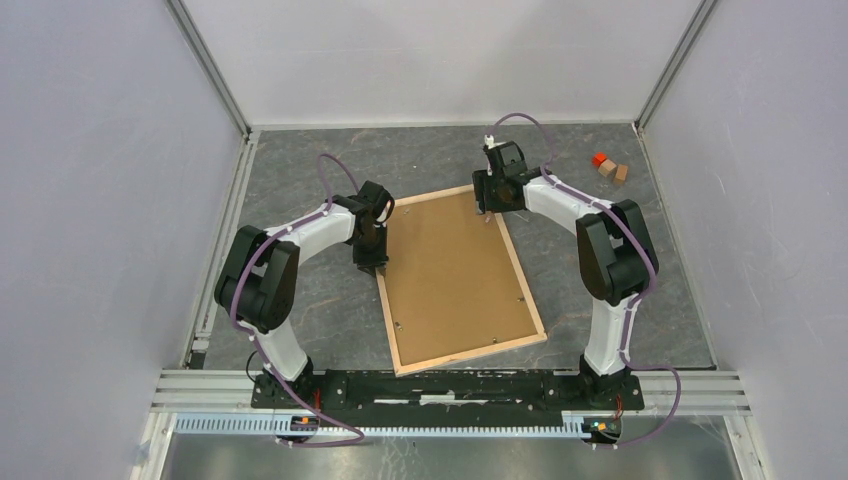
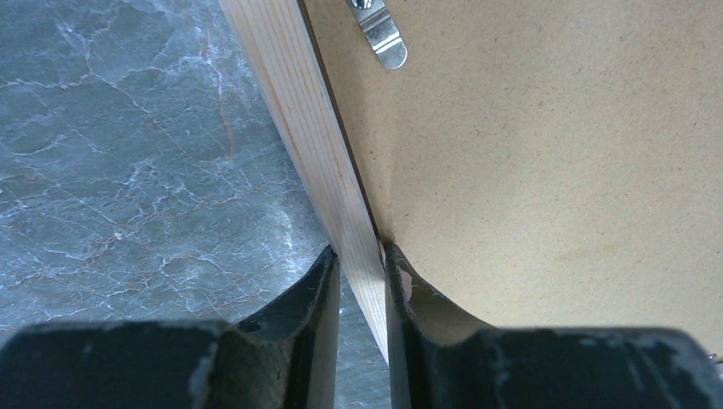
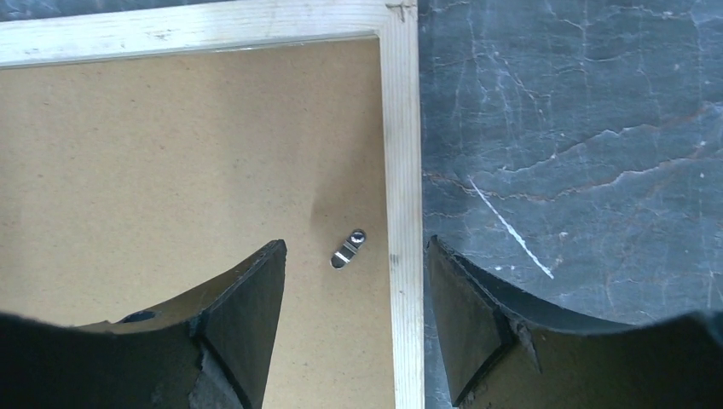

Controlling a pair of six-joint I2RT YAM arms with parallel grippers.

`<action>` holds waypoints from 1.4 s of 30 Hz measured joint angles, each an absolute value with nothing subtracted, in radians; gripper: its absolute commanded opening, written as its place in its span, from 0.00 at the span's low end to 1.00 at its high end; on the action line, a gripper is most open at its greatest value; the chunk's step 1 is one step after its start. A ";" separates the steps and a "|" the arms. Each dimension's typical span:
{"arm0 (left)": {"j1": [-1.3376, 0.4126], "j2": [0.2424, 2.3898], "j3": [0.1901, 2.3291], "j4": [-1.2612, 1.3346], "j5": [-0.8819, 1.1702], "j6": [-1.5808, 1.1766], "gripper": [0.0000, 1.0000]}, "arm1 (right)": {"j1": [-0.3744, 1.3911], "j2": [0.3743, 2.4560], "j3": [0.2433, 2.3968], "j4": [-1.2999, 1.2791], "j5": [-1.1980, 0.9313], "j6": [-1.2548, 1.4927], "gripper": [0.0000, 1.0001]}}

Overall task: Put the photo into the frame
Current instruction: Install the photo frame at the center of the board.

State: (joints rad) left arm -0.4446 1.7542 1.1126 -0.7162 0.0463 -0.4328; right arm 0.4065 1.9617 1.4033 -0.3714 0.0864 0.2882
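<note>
The frame (image 1: 470,355) lies back side up in the middle of the table, its pale wood rails around a plain brown backing board (image 1: 455,270). The photo is not in view. My left gripper (image 1: 375,265) is shut on the frame's left rail (image 2: 298,111), one finger outside the rail and one on the board (image 2: 546,170). My right gripper (image 1: 487,208) is open just above the frame's far right corner. Its fingers straddle the right rail (image 3: 401,153), one over the board (image 3: 170,170) and one over the table.
Small metal turn clips sit on the board near the rails (image 2: 379,34) (image 3: 348,249). An orange block (image 1: 599,159) and wooden blocks (image 1: 614,172) lie at the far right. Grey walls enclose the marbled table.
</note>
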 measured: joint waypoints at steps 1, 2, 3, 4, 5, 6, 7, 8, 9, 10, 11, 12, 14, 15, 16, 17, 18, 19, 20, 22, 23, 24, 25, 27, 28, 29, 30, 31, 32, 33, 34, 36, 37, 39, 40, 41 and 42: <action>-0.445 1.754 1.113 -0.716 0.047 -0.433 0.10 | 0.408 1.962 1.403 -0.377 0.095 0.286 0.68; -0.445 1.754 1.113 -0.716 0.047 -0.433 0.10 | 0.409 1.962 1.403 -0.381 0.104 0.282 0.68; -0.445 1.754 1.113 -0.716 0.046 -0.433 0.10 | 0.411 1.963 1.403 -0.384 0.112 0.279 0.68; -0.445 1.754 1.113 -0.716 0.046 -0.433 0.10 | 0.411 1.965 1.403 -0.387 0.118 0.274 0.67; -0.445 1.754 1.113 -0.716 0.046 -0.433 0.09 | 0.411 1.968 1.403 -0.390 0.122 0.271 0.67; -0.445 1.754 1.113 -0.716 0.046 -0.433 0.09 | 0.411 1.971 1.403 -0.392 0.128 0.268 0.67; -0.445 1.754 1.113 -0.716 0.046 -0.433 0.09 | 0.412 1.975 1.403 -0.394 0.134 0.265 0.66; -0.445 1.754 1.113 -0.716 0.046 -0.433 0.09 | 0.413 1.980 1.403 -0.397 0.138 0.263 0.66; -0.445 1.754 1.113 -0.716 0.046 -0.433 0.09 | 0.413 1.984 1.403 -0.402 0.141 0.262 0.66; -0.445 1.754 1.113 -0.716 0.046 -0.433 0.09 | 0.413 1.987 1.403 -0.405 0.142 0.260 0.65; -0.445 1.754 1.113 -0.716 0.046 -0.433 0.08 | 0.413 1.990 1.402 -0.405 0.144 0.259 0.64; -0.445 1.754 1.113 -0.716 0.046 -0.433 0.08 | 0.413 1.992 1.401 -0.405 0.144 0.257 0.63; -0.445 1.754 1.113 -0.716 0.046 -0.433 0.08 | 0.413 1.993 1.396 -0.406 0.147 0.255 0.61; -0.445 1.754 1.113 -0.716 0.046 -0.433 0.08 | 0.413 1.993 1.393 -0.406 0.149 0.255 0.61; -0.445 1.754 1.113 -0.716 0.046 -0.433 0.08 | 0.413 1.993 1.391 -0.407 0.152 0.253 0.61; -0.445 1.754 1.113 -0.716 0.046 -0.433 0.08 | 0.413 1.993 1.389 -0.407 0.152 0.252 0.60; -0.445 1.754 1.113 -0.716 0.047 -0.433 0.08 | 0.413 1.993 1.385 -0.405 0.151 0.250 0.60; -0.445 1.754 1.113 -0.716 0.046 -0.433 0.08 | 0.414 1.993 1.383 -0.400 0.150 0.248 0.59; -0.445 1.754 1.113 -0.716 0.046 -0.433 0.08 | 0.415 1.993 1.379 -0.393 0.149 0.245 0.58; -0.445 1.754 1.113 -0.716 0.046 -0.433 0.08 | 0.416 1.993 1.377 -0.389 0.147 0.238 0.56; -0.445 1.754 1.113 -0.716 0.046 -0.433 0.08 | 0.417 1.993 1.377 -0.388 0.147 0.236 0.54; -0.445 1.754 1.113 -0.716 0.046 -0.433 0.08 | 0.417 1.993 1.377 -0.388 0.147 0.233 0.52; -0.445 1.754 1.113 -0.716 0.046 -0.433 0.08 | 0.417 1.993 1.378 -0.387 0.143 0.231 0.50; -0.445 1.754 1.113 -0.716 0.046 -0.433 0.08 | 0.417 1.993 1.378 -0.386 0.146 0.223 0.46; -0.445 1.754 1.113 -0.716 0.046 -0.433 0.07 | 0.417 1.993 1.378 -0.387 0.152 0.219 0.44; -0.445 1.754 1.113 -0.716 0.046 -0.433 0.07 | 0.417 1.993 1.378 -0.388 0.151 0.217 0.42; -0.445 1.754 1.113 -0.716 0.046 -0.433 0.07 | 0.417 1.993 1.378 -0.389 0.150 0.214 0.40; -0.445 1.754 1.113 -0.716 0.046 -0.433 0.07 | 0.417 1.993 1.378 -0.390 0.152 0.210 0.38; -0.445 1.754 1.113 -0.716 0.046 -0.433 0.07 | 0.417 1.993 1.379 -0.391 0.152 0.204 0.36; -0.445 1.754 1.113 -0.716 0.046 -0.433 0.07 | 0.416 1.993 1.381 -0.394 0.156 0.199 0.33; -0.445 1.754 1.113 -0.716 0.047 -0.433 0.07 | 0.416 1.994 1.384 -0.398 0.158 0.193 0.31; -0.445 1.754 1.113 -0.716 0.047 -0.433 0.07 | 0.416 1.998 1.394 -0.413 0.167 0.179 0.29; -0.445 1.754 1.113 -0.716 0.047 -0.433 0.07 | 0.416 1.999 1.396 -0.416 0.169 0.174 0.27; -0.445 1.754 1.113 -0.716 0.047 -0.433 0.06 | 0.416 2.005 1.405 -0.426 0.171 0.162 0.26; -0.445 1.754 1.113 -0.716 0.047 -0.433 0.06 | 0.416 2.008 1.409 -0.430 0.174 0.157 0.26; -0.445 1.754 1.113 -0.716 0.047 -0.433 0.06 | 0.416 2.010 1.414 -0.435 0.174 0.151 0.26; -0.445 1.754 1.113 -0.716 0.047 -0.433 0.06 | 0.416 2.011 1.416 -0.438 0.174 0.148 0.27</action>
State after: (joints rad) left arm -0.4446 1.7542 1.1126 -0.7158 0.0467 -0.4328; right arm 0.4164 2.0113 1.4162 -0.4381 0.1738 0.1478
